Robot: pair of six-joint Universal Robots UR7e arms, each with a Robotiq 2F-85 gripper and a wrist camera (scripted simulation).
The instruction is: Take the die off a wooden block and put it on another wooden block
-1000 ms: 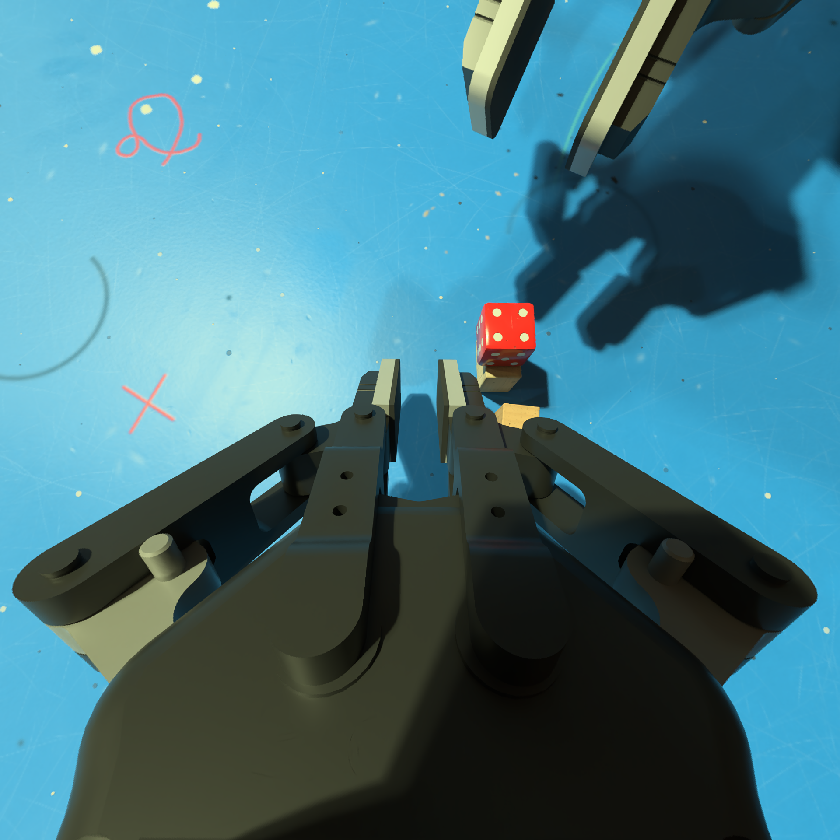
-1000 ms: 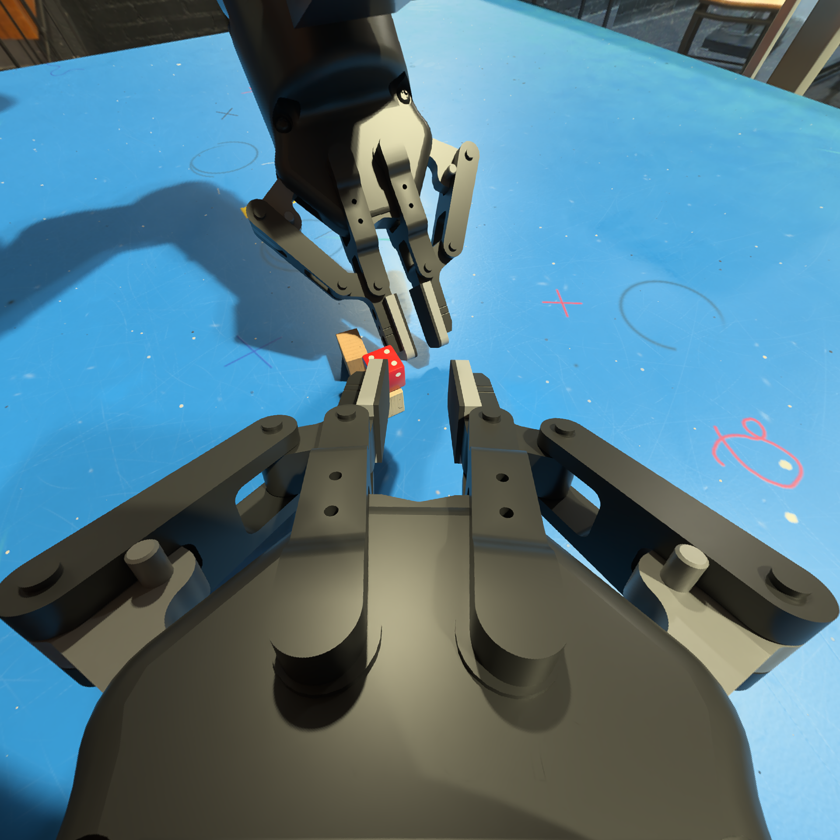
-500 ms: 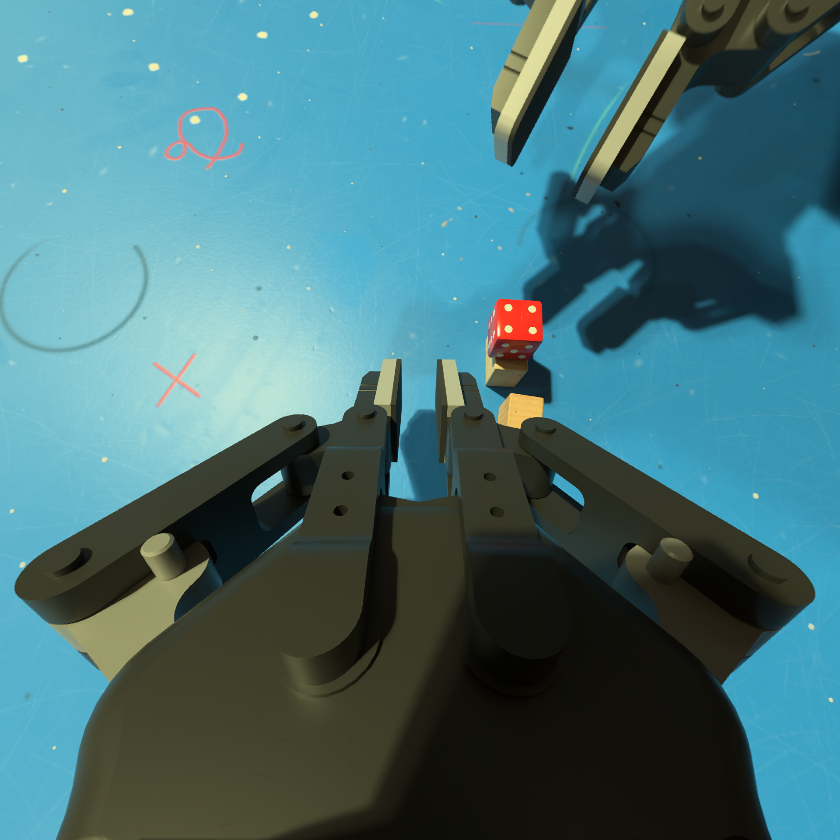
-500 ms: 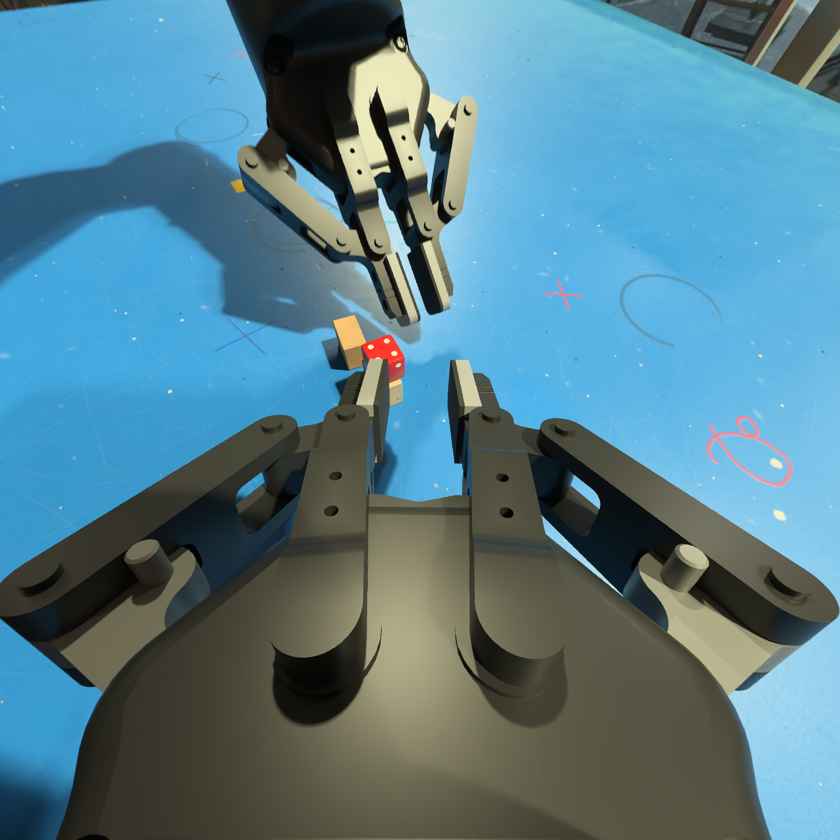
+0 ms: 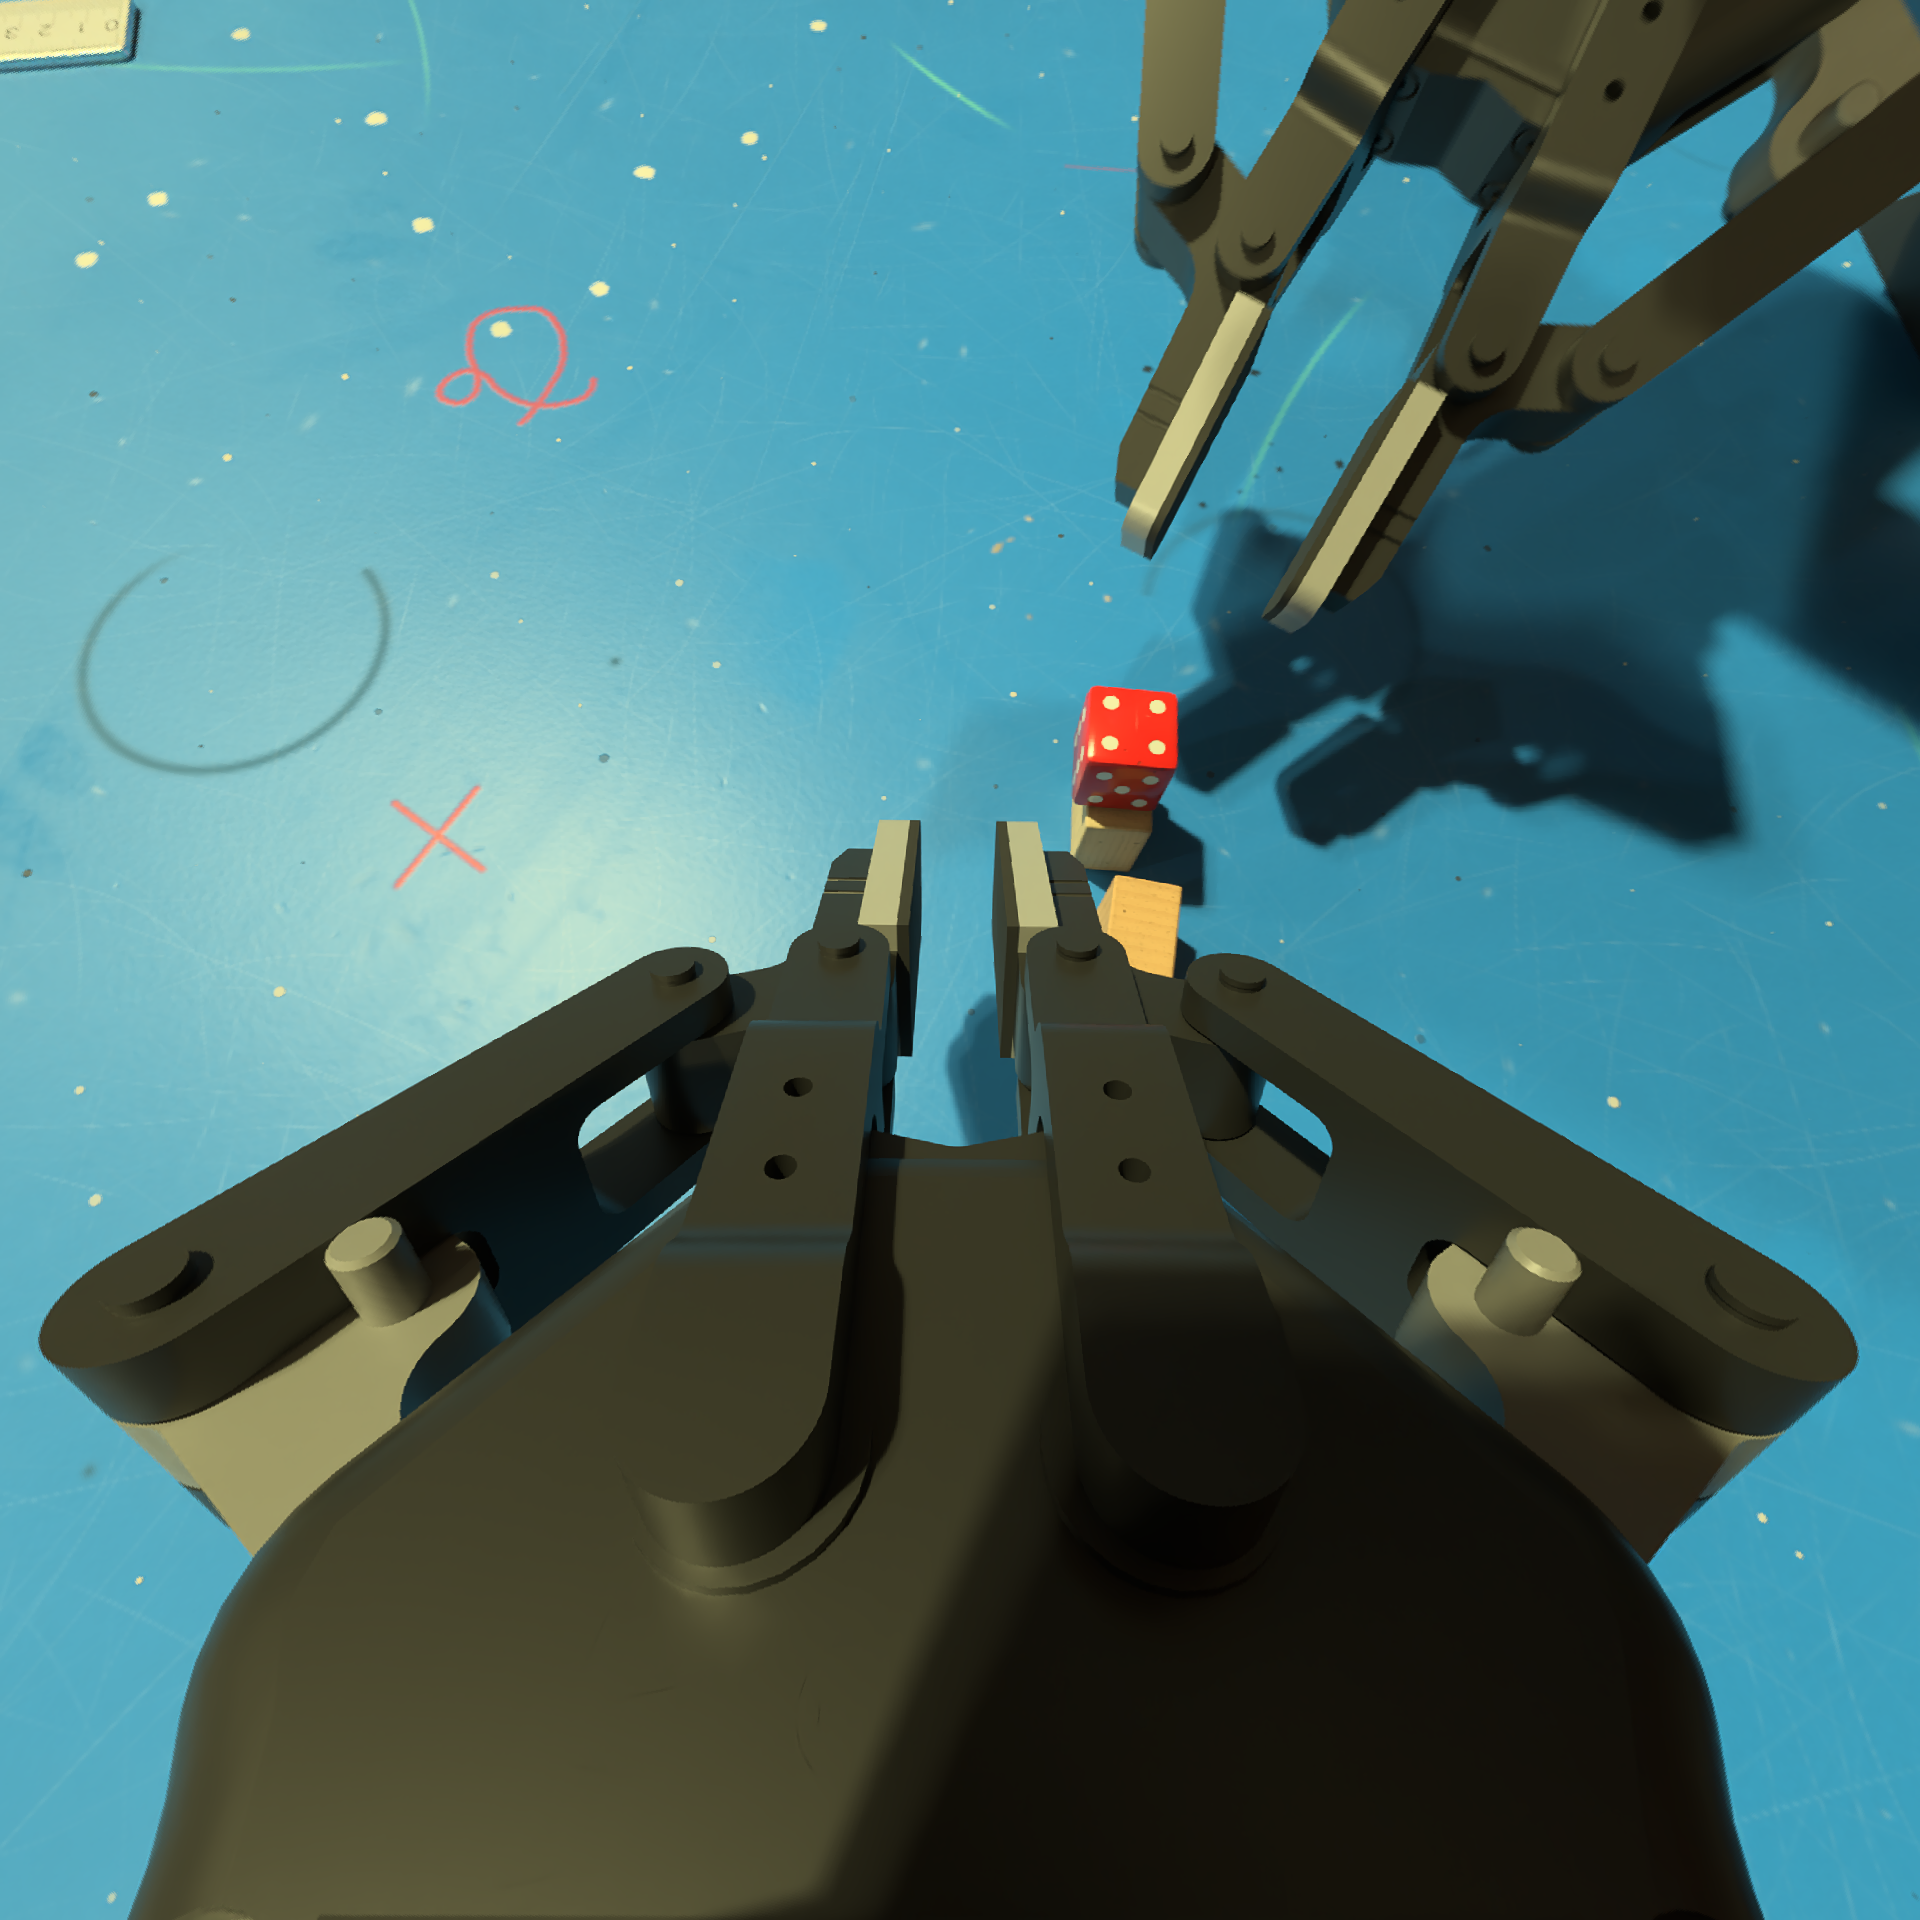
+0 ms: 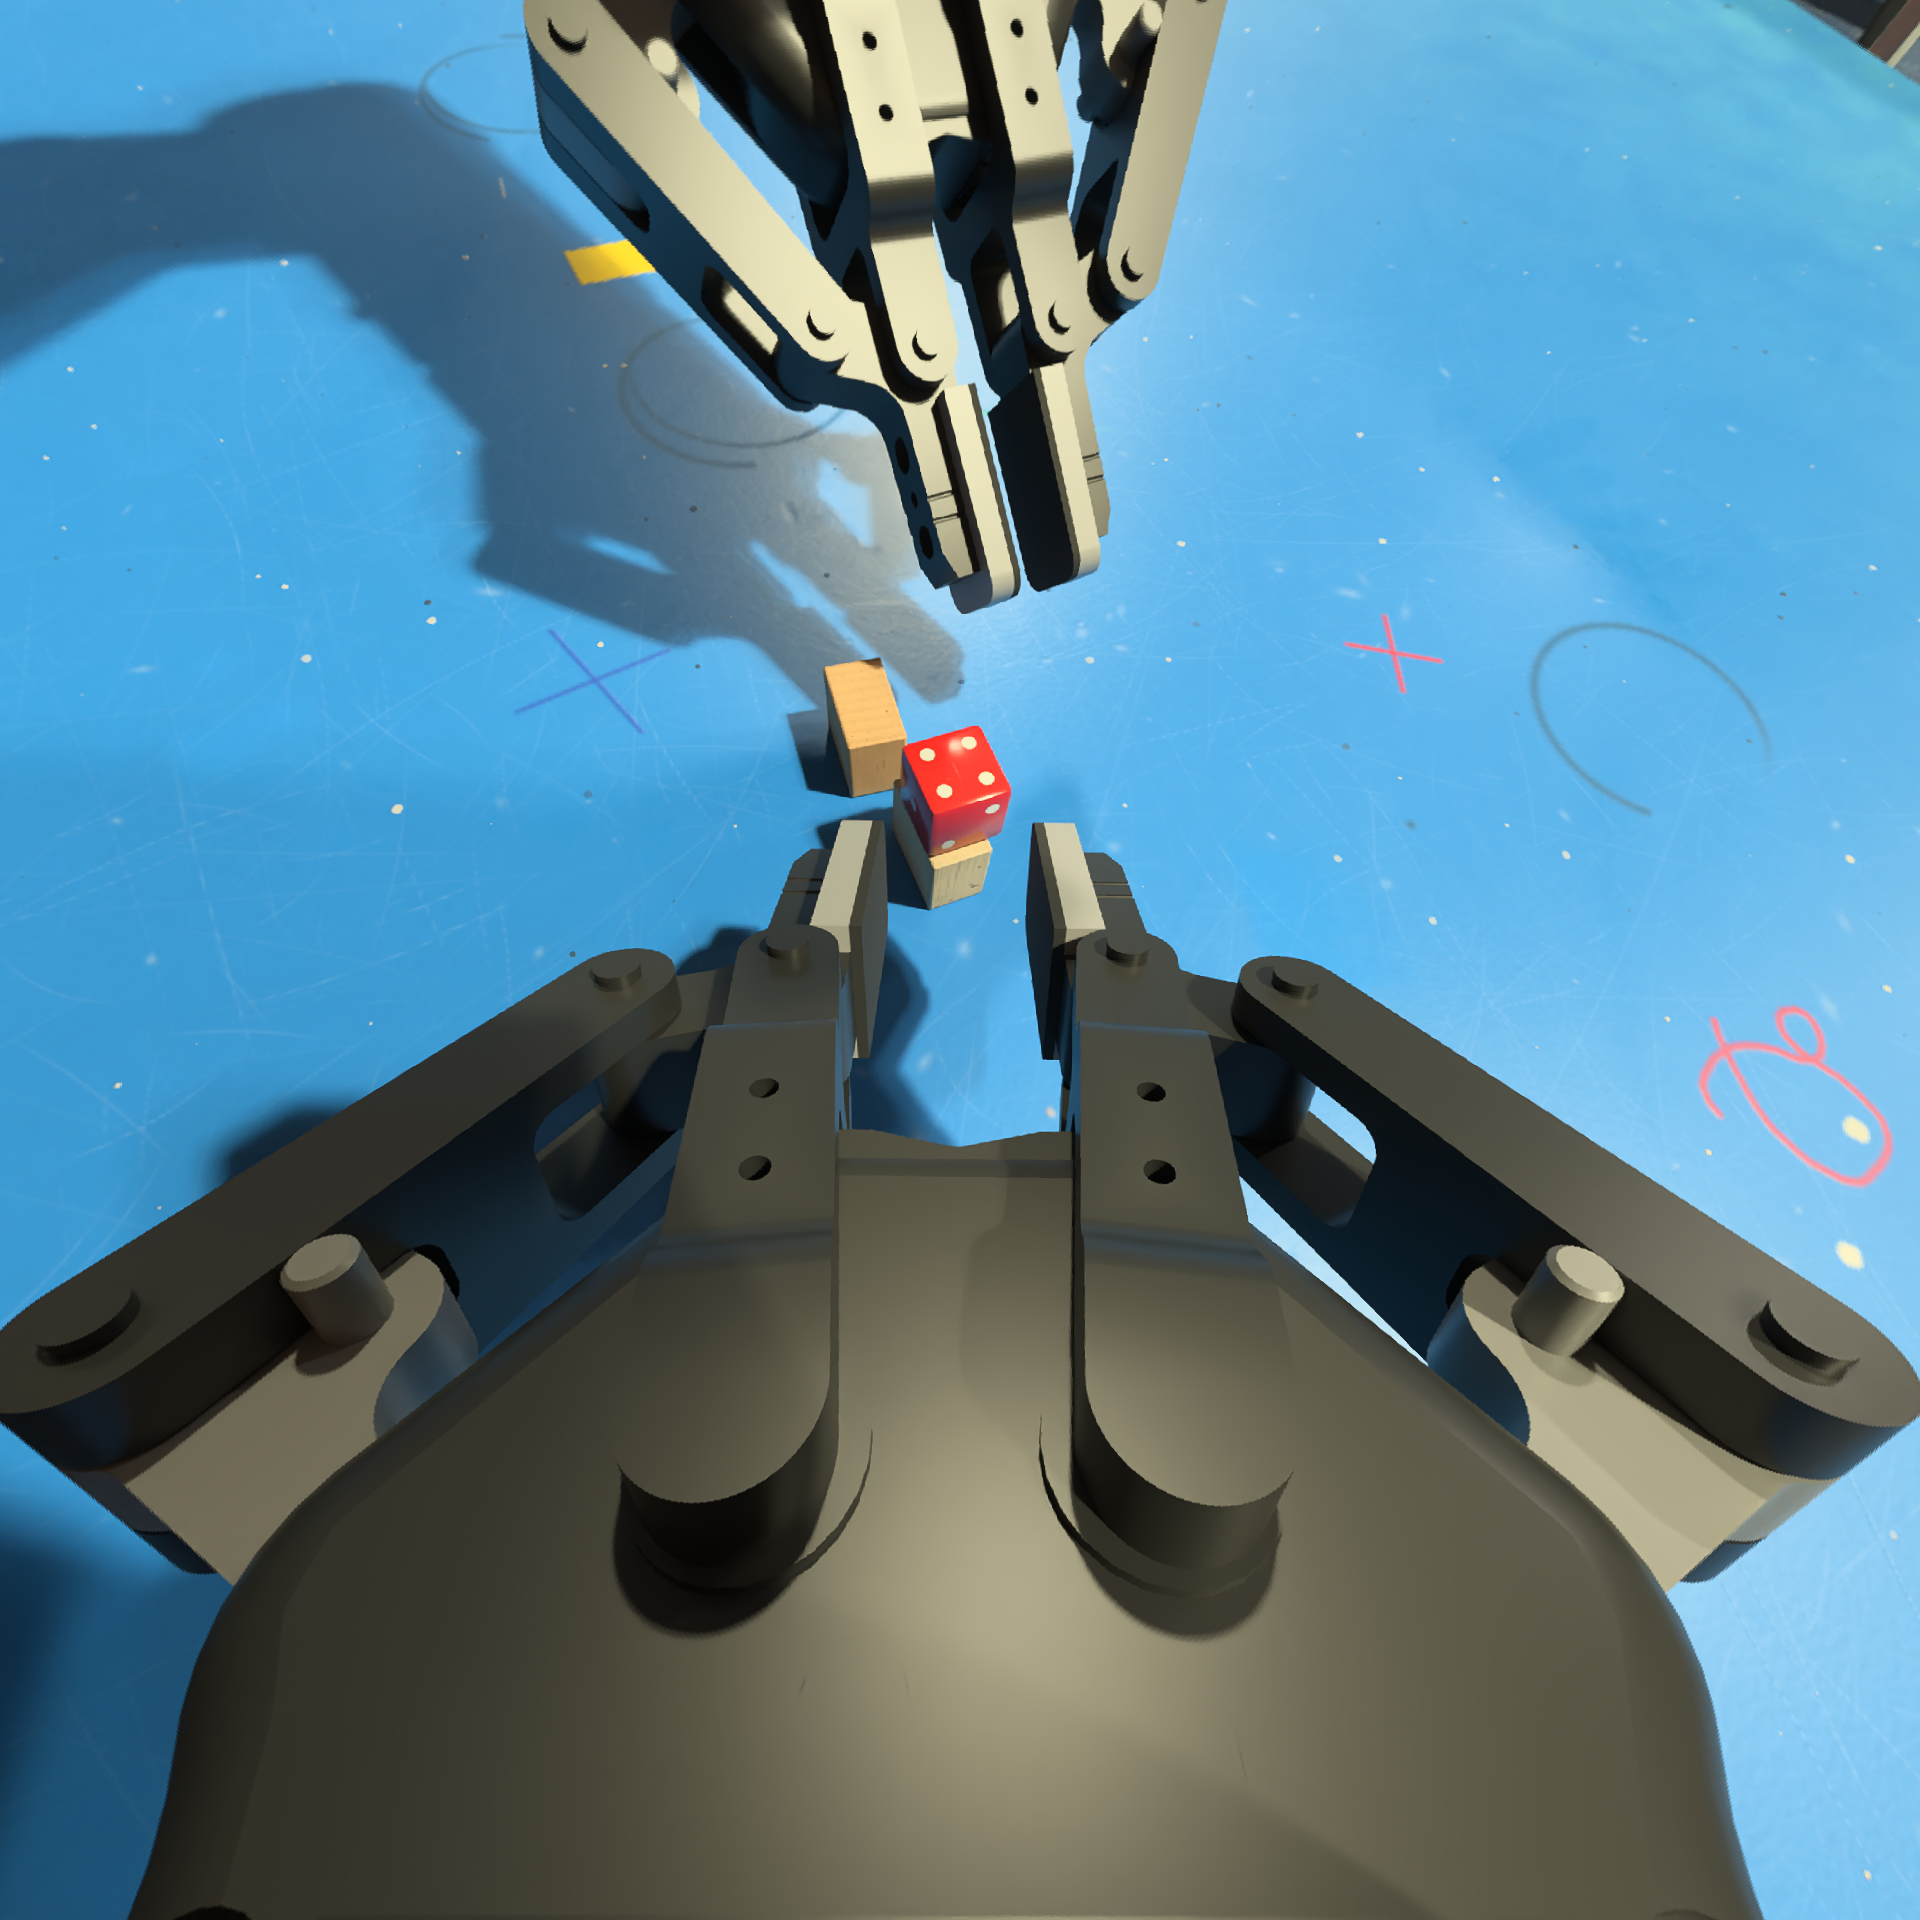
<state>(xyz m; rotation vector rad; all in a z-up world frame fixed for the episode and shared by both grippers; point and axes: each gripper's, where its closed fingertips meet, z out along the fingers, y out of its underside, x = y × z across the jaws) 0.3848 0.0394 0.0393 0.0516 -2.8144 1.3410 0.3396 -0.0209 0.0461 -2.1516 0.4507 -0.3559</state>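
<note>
A red die (image 5: 1125, 743) with white pips sits on a small pale wooden block (image 5: 1112, 840). An orange wooden block (image 5: 1143, 920) stands beside it on the blue table, its top bare. My left gripper (image 5: 958, 873) hovers just left of both blocks, its jaws a narrow gap apart and empty. In the right wrist view the die (image 6: 956, 784) and pale block (image 6: 958, 873) lie just ahead of my right gripper (image 6: 956, 831), in line with the gap between its open, empty jaws. The orange block (image 6: 862, 722) is behind-left. The left gripper (image 6: 1003, 540) hangs above and beyond.
The blue table (image 5: 727, 623) bears chalk marks: a red cross (image 5: 436, 836), a grey circle (image 5: 234, 665), a red squiggle (image 5: 514, 364). A yellow tape strip (image 6: 608, 260) lies far off. The right gripper (image 5: 1216, 571) hangs above the table beyond the die.
The left gripper has drawn up and back from the blocks. The right gripper has shifted so the die now lines up with the gap between its fingers. The die has stayed on the pale block.
</note>
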